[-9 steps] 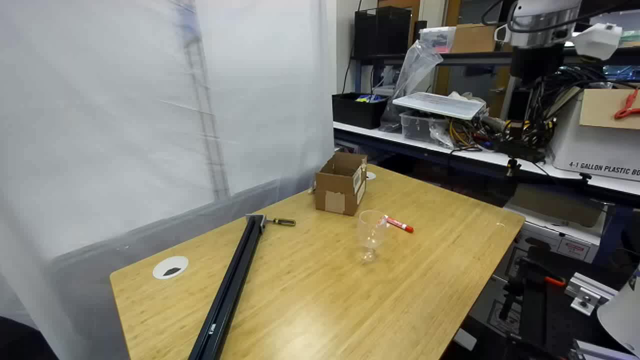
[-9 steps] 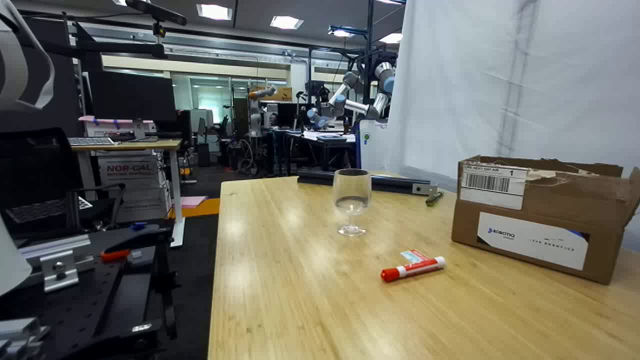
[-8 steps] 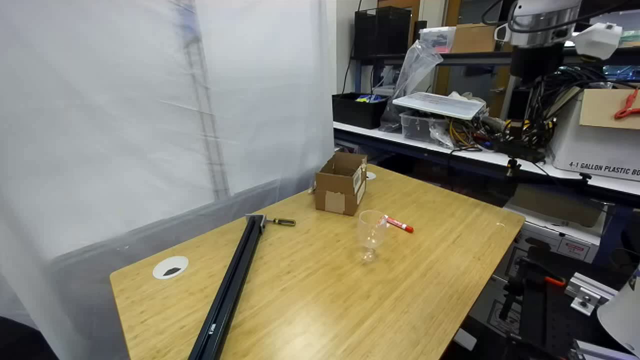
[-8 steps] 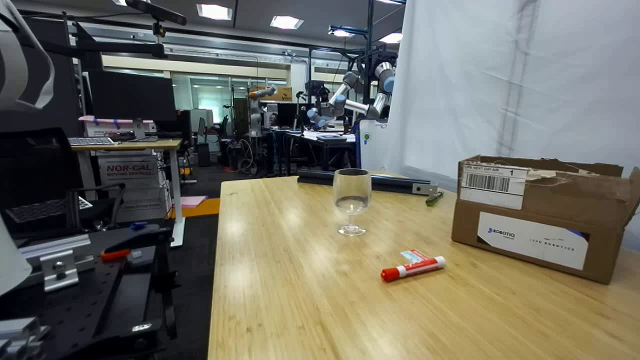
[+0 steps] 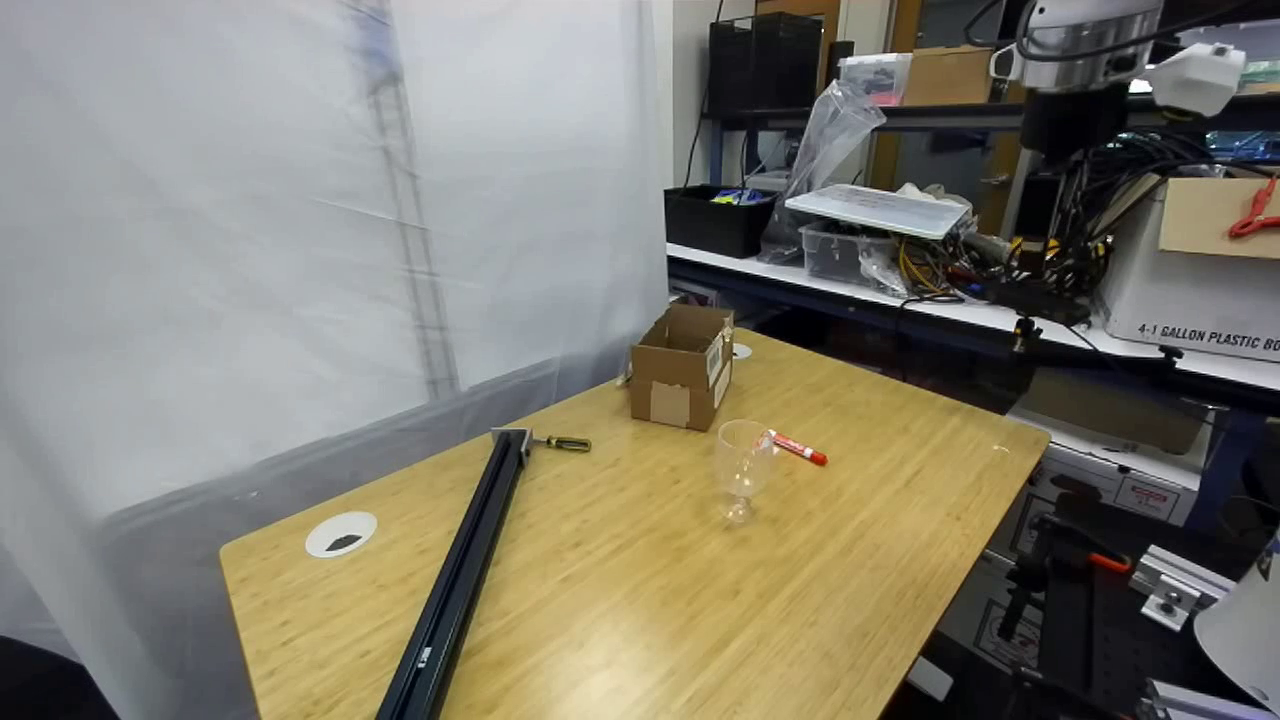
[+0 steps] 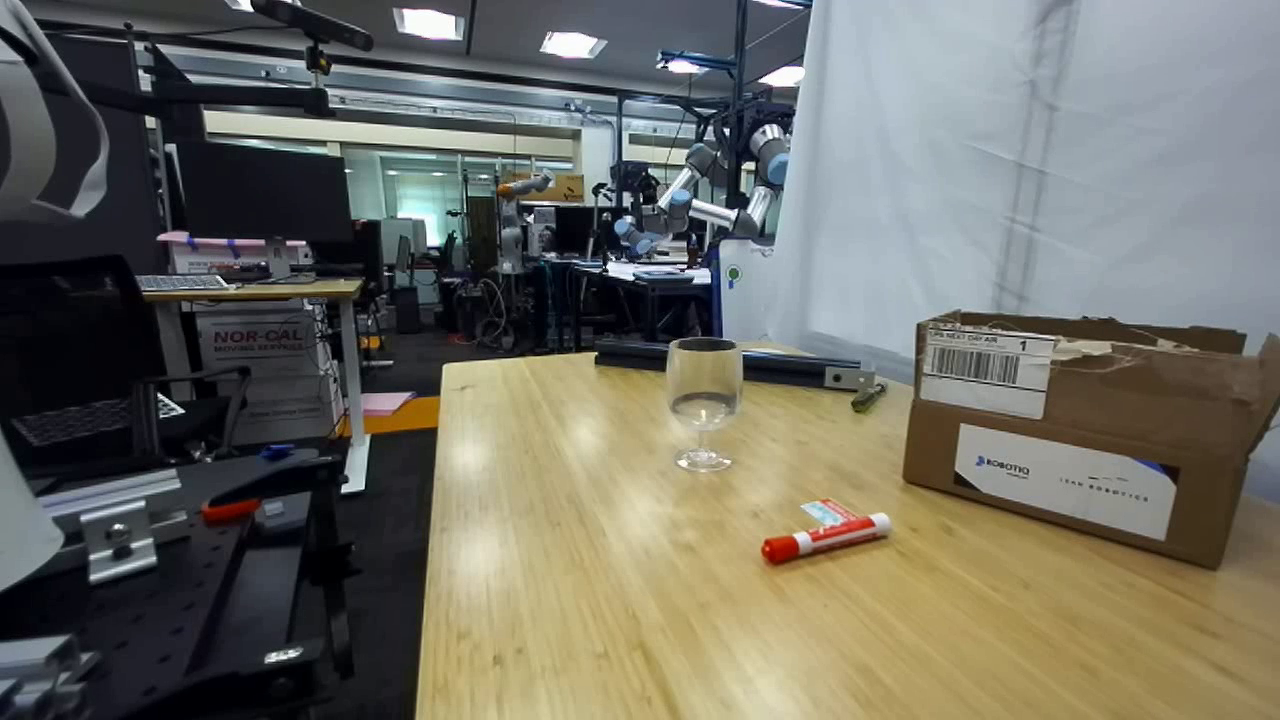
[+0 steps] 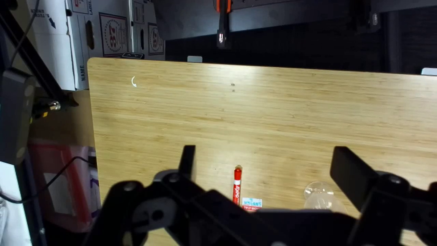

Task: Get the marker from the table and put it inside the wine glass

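Note:
Red with a white band, the marker [image 5: 800, 449] [image 6: 828, 538] [image 7: 237, 184] lies flat on the light-wood table [image 5: 650, 610] [image 6: 560, 610] [image 7: 205, 112]. A clear wine glass [image 5: 745, 462] [image 6: 704, 385] [image 7: 322, 200] stands upright near it, with nothing visible inside. The wrist view shows my gripper [image 7: 264, 148] high above the table, its fingers [image 7: 187, 162] spread wide and nothing held. Marker and glass both appear below, between the fingers, each partly covered by the gripper's body. In an exterior view the arm [image 5: 1090, 45] shows at the top right, well away from the table.
A small label [image 6: 826, 513] [image 7: 252, 203] lies beside the marker. An open brown cardboard box [image 5: 672, 372] [image 6: 1080, 430] stands at the table's side. A long black bar [image 5: 460, 580] [image 6: 770, 366] lies across the table with a screwdriver [image 5: 566, 444] [image 6: 868, 398] at its end.

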